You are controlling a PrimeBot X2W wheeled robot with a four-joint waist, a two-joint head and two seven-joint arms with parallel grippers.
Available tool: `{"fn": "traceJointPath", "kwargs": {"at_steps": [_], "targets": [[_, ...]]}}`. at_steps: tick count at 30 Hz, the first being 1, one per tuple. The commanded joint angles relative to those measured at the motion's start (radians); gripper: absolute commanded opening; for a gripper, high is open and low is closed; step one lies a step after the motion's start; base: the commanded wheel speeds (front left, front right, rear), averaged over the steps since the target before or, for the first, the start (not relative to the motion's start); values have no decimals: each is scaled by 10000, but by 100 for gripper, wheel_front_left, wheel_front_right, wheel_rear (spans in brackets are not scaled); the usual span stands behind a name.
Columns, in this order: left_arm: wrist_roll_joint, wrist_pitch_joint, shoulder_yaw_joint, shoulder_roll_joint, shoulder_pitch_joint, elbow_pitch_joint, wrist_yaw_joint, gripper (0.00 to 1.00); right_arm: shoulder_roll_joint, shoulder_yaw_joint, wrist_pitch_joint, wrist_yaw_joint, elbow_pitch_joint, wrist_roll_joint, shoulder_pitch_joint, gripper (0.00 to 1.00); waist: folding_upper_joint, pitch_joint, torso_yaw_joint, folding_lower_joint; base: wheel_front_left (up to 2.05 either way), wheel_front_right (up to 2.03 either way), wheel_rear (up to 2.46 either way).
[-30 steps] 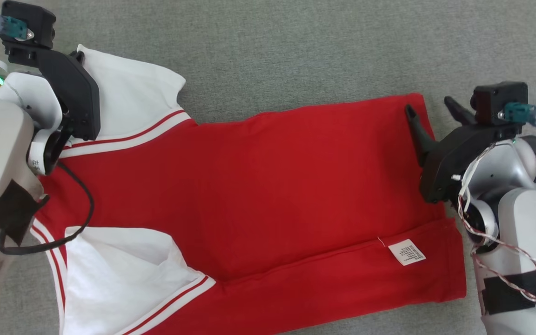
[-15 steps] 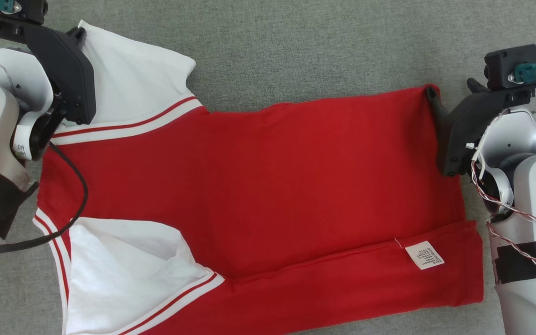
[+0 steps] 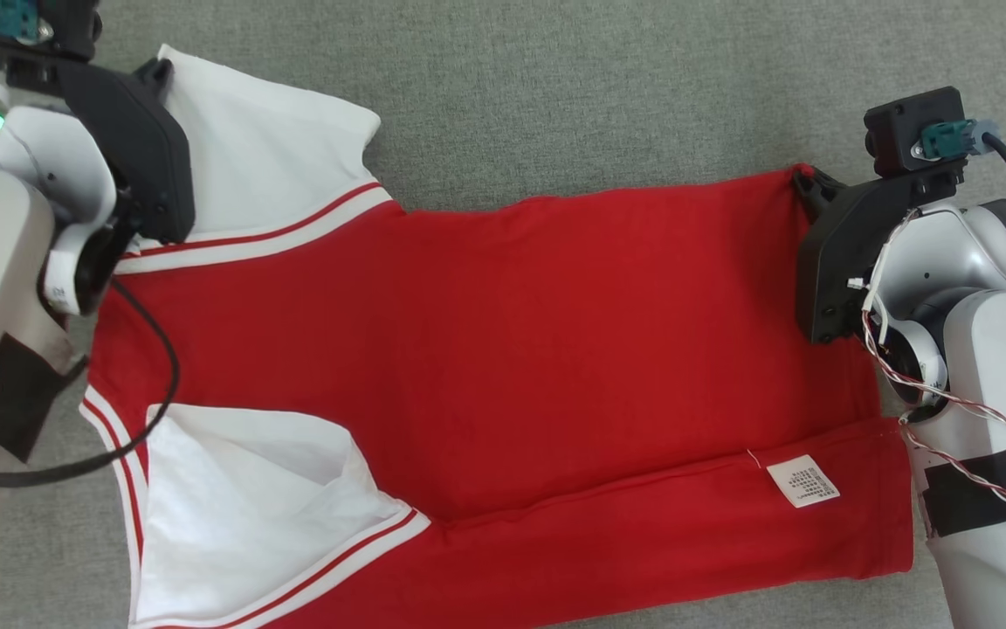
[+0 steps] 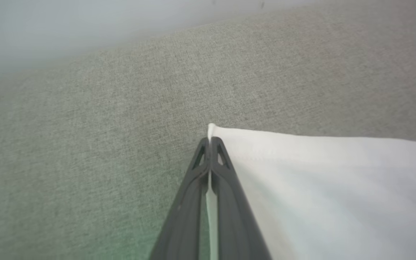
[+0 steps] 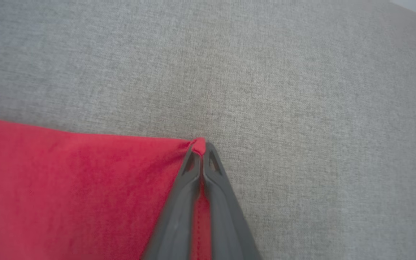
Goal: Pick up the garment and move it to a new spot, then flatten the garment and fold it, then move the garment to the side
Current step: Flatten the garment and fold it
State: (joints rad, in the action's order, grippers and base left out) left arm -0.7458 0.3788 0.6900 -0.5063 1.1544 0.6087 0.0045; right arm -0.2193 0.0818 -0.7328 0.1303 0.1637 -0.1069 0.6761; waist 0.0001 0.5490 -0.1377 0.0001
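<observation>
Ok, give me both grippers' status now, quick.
Left gripper: shut on the garment, at its white corner.
Right gripper: shut on the garment, at its red corner.

Head camera looks steeply down over most of the garment (image 3: 503, 349). Left wrist camera sits close at its far left corner; right wrist camera, close at its far right corner.

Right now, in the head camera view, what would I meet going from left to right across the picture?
The left gripper, shut on the white sleeve → red body of the garment → right gripper, shut on the far hem corner.
</observation>
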Motion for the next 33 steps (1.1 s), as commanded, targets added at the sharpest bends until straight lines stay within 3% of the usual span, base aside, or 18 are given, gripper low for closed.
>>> {"fn": "traceJointPath", "kwargs": {"at_steps": [1, 11, 21, 26, 33], "targets": [[-89, -168, -43, 82, -184, 12, 37, 0, -109, 9, 73, 10, 89, 62, -147, 0, -1, -111, 40, -1, 0, 0, 0], [-429, -2486, -696, 626, -1616, -551, 780, 0, -336, -179, 673, 10, -117, 54, -948, 0, -1, -1231, 497, -1, 0, 0, 0], [-619, -4811, -980, 799, -4140, -2405, 1216, 0, -773, -514, 1922, 10, -1053, 131, -2663, 0, -1, -2463, 1229, -1, 0, 0, 0], [-1229, -5304, -1354, 584, -5836, -3712, 1485, 0, -1298, -238, 2261, 10, -1286, 52, -3599, 0, -1, -3007, 1382, -1, 0, 0, 0], [-1684, -5322, -1327, 268, -8093, -5411, 2061, 0, -2053, 57, 1513, 10, -1330, -477, -4534, 0, -1, -3452, 1489, -1, 0, 0, 0]]}}
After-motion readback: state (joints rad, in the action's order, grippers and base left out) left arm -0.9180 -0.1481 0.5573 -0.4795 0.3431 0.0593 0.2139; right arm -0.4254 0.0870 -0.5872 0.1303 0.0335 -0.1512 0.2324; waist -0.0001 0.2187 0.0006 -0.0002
